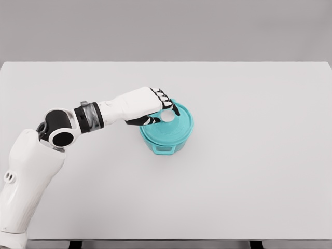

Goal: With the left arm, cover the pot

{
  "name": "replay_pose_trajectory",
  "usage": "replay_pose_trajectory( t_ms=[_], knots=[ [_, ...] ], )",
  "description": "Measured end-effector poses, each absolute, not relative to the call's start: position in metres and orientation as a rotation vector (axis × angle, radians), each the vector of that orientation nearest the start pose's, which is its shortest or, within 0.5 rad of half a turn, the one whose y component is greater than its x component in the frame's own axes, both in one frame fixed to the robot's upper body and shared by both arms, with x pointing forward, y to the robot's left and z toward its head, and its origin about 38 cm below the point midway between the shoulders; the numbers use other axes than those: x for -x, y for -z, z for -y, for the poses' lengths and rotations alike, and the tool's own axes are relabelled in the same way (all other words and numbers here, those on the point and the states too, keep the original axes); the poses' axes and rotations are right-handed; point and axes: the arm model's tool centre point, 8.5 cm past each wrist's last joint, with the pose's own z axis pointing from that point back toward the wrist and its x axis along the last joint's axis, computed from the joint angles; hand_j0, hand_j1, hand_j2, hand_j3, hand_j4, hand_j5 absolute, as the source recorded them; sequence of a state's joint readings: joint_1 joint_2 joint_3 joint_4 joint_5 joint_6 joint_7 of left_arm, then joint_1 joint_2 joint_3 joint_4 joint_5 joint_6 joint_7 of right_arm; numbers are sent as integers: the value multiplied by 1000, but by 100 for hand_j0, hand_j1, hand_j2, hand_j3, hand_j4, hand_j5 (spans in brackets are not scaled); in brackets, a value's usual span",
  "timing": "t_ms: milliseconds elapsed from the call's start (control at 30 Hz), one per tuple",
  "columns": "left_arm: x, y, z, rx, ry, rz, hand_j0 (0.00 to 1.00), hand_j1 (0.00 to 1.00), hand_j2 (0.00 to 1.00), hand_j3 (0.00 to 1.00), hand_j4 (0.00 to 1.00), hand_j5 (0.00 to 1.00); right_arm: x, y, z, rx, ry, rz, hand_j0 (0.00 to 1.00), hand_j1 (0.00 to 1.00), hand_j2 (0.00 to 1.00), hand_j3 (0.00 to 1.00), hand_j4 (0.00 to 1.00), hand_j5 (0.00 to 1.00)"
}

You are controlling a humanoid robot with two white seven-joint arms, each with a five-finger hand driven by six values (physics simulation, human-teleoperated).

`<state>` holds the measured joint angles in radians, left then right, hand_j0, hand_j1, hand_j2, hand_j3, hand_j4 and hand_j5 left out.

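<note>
A: From the head view, where is the pot?

B: The teal pot [167,136] stands near the middle of the white worktop [249,176], with the teal lid [179,127] lying on top of it.

A: And the left hand [158,106]?

B: It reaches in from the left and rests over the lid's white knob [169,117], fingers [165,97] curled about it. The palm hides the lid's near-left part, so whether the lid sits flush there is hard to tell.

A: The right arm?

B: Out of sight.
</note>
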<state>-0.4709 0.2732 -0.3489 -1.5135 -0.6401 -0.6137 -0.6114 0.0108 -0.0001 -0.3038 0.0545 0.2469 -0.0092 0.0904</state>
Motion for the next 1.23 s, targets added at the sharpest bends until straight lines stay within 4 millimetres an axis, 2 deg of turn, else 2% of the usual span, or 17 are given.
replay_pose_trajectory(
  t_ms=[167,367,433,500,600,767,900,1067,1233],
  knots=[
    [-424,-189,-147,365,-2662,-2438,72,72,72,72,72,72,24,261,258,-17,62,-49,100,100,100,100,100,100],
    [-426,-194,-160,412,-2675,-2419,85,85,85,85,85,85,25,261,258,-17,62,-50,100,100,100,100,100,100],
    [-427,-199,-169,453,-2678,-2405,100,100,100,100,100,100,25,261,258,-17,62,-50,100,100,100,100,100,100],
    [-428,-206,-185,513,-2669,-2418,100,100,100,100,100,100,25,261,258,-17,62,-50,100,100,100,100,100,100],
    [-425,-227,-217,552,-2625,-2464,100,100,100,100,100,100,24,261,258,-17,62,-49,100,100,100,100,100,100],
    [-421,-252,-301,591,-2702,-2509,100,100,100,100,100,100,25,261,258,-17,62,-50,100,100,100,100,100,100],
    [-424,-252,-353,679,-2819,-2522,100,100,100,100,100,100,25,261,258,-17,62,-50,100,100,100,100,100,100],
    [-425,-251,-374,726,-2871,-2523,100,100,100,100,100,100,24,261,258,-17,62,-49,100,100,100,100,100,100],
    [-424,-252,-379,739,-2886,-2515,100,100,100,100,100,100,25,261,258,-17,62,-50,100,100,100,100,100,100]
  ],
)
